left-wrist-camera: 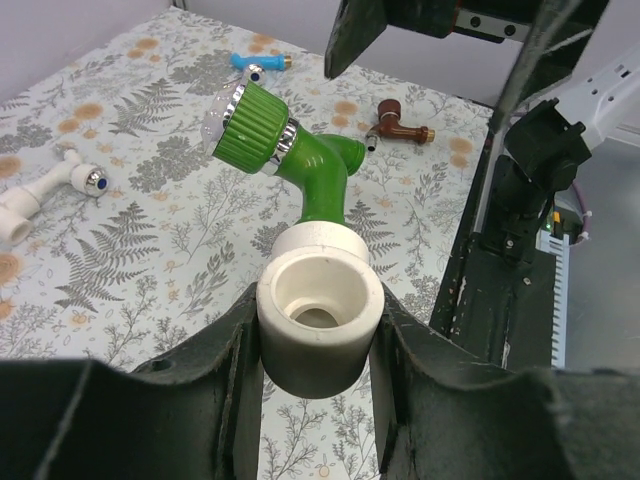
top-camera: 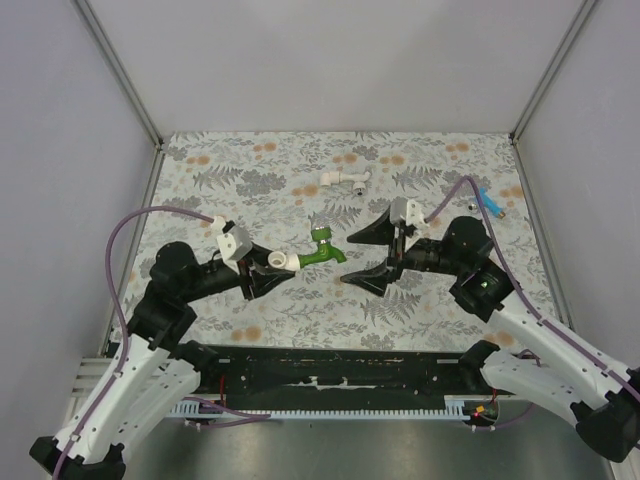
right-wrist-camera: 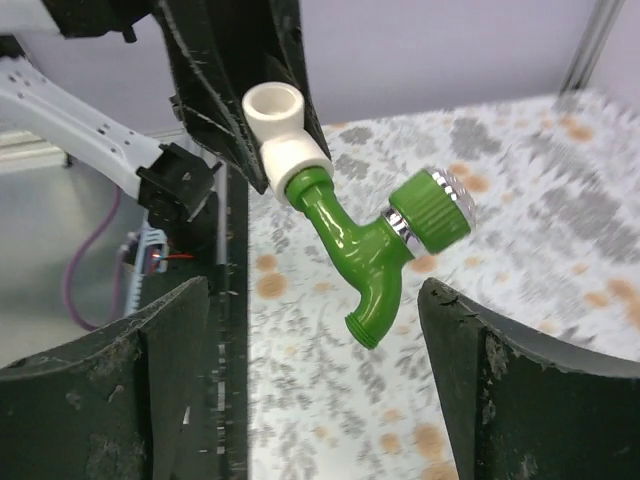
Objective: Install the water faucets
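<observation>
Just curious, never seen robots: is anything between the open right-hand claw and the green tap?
Nothing. In the right wrist view the green faucet hangs clear of the open right gripper; only patterned table shows in the gaps.

White elbow fitting (left-wrist-camera: pixel 320 300) above fern-print tabletop (top-camera: pixel 440 170), pale walls (top-camera: pixel 330 60)

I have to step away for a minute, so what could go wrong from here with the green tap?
The green tap hangs off the white fitting, and only that fitting sits in the left gripper. If the thread is loose, the tap may sag or drop. The open right gripper has a finger on each side of the tap, so a sideways move could knock it and twist the fitting.
</observation>
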Controlling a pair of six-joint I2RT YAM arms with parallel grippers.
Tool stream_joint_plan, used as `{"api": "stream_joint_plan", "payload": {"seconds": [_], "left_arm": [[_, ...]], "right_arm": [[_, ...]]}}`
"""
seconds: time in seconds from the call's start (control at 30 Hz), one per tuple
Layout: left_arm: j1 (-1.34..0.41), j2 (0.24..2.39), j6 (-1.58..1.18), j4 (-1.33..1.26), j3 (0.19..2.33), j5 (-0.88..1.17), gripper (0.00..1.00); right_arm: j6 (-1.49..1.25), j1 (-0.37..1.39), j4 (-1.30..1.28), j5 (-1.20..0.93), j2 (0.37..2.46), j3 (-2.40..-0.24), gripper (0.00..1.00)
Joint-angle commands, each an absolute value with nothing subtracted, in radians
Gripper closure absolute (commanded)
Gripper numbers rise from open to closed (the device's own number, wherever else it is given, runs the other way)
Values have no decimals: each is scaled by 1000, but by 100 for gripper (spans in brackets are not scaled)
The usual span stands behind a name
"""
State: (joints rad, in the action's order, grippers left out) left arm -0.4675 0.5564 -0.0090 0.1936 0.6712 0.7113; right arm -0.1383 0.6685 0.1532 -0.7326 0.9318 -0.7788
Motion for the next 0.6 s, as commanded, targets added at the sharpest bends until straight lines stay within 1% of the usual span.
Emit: {"api": "stream_joint_plan", "payload": {"seconds": [0.0, 0.07, 0.2, 0.27, 0.4, 0.57], "left_arm": [[-469, 590, -97, 75, 693, 749, 98], [-469, 607, -118, 72, 696, 744, 98], [-465, 646, -153, 78, 710, 736, 98], [-462, 667, -170, 78, 716, 745, 98], [-456, 693, -190, 71, 721, 778, 98], [-449, 696, -198, 64, 721, 787, 98]], "right_arm": [[161, 673, 282, -777, 897, -716, 8], [199, 673, 282, -813, 902, -724, 8], [264, 683, 238, -841, 937, -768, 2], [297, 684, 203, -831, 959, -793, 2], [313, 692, 224, -815, 997, -804, 2], [354, 709, 190, -805, 1061, -830, 2]]}}
